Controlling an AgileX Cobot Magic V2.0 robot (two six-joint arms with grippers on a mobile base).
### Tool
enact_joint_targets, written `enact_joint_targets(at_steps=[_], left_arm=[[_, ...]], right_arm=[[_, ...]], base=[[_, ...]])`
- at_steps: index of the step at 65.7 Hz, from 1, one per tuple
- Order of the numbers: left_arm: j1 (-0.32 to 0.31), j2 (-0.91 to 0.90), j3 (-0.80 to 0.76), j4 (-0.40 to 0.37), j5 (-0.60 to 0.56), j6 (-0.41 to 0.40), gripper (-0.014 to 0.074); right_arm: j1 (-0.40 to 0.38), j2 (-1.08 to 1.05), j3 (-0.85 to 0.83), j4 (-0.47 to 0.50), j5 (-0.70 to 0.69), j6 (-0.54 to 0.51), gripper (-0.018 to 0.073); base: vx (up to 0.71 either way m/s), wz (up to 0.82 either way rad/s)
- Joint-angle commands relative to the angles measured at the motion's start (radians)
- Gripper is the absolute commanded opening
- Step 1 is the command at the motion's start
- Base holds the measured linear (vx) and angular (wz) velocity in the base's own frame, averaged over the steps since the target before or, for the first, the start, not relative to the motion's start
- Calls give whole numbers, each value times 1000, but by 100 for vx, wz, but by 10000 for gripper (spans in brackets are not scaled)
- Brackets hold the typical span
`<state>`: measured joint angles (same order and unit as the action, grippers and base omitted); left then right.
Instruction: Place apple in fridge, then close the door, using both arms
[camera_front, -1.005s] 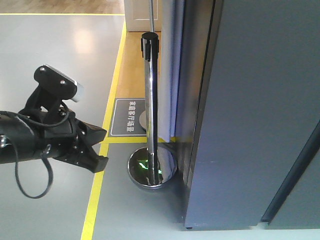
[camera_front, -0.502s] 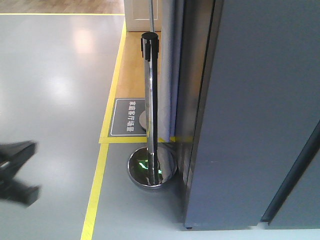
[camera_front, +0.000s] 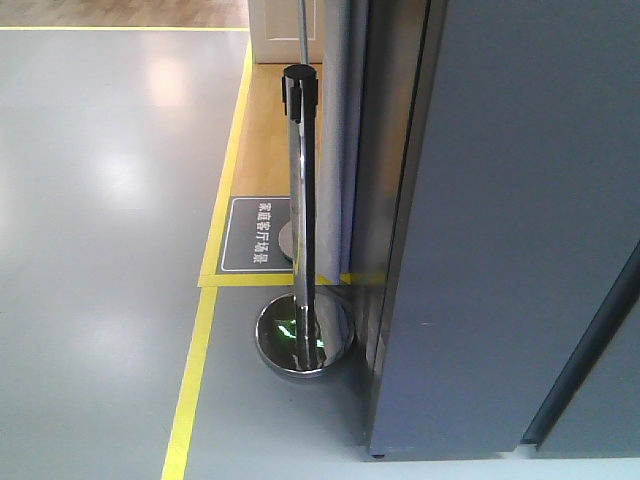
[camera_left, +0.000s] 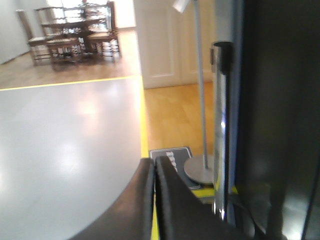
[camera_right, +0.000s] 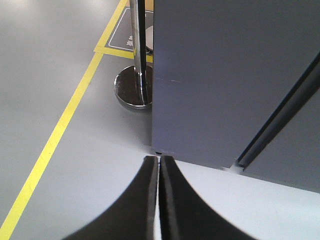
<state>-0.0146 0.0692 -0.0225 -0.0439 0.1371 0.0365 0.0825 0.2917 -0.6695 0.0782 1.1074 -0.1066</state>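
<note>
The fridge (camera_front: 510, 230) fills the right of the front view as a flat dark grey face, and none of its white interior shows. In the right wrist view the same grey face (camera_right: 225, 75) stands just ahead, with a dark seam (camera_right: 280, 115) running down it. The apple is out of view. My left gripper (camera_left: 154, 161) is shut with nothing between its fingers, pointing past the fridge's left side. My right gripper (camera_right: 159, 159) is shut and empty, low in front of the fridge's bottom corner. Neither arm appears in the front view.
A chrome stanchion post (camera_front: 300, 200) with a round base (camera_front: 303, 340) stands close to the fridge's left side. Yellow floor tape (camera_front: 195, 370) and a dark floor sign (camera_front: 255, 235) lie left of it. A floor lamp (camera_left: 200, 100) and dining chairs (camera_left: 70, 30) stand farther back.
The left arm has pulled back to the lower left and left the front view entirely. The fridge and stanchion have not moved.
</note>
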Motion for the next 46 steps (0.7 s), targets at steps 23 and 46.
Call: enact_joint_targets(at_steps=[23,46], left_arm=[[26,-99,77,-8,-113,-102,-6],[26,-99,77,-8,-192,-102,-6]], right_arm=[[1,14,-22,8,-60,-9,-2],[1,14,-22,8,-54,-9,-2]], base=[[0,0],[0,0]])
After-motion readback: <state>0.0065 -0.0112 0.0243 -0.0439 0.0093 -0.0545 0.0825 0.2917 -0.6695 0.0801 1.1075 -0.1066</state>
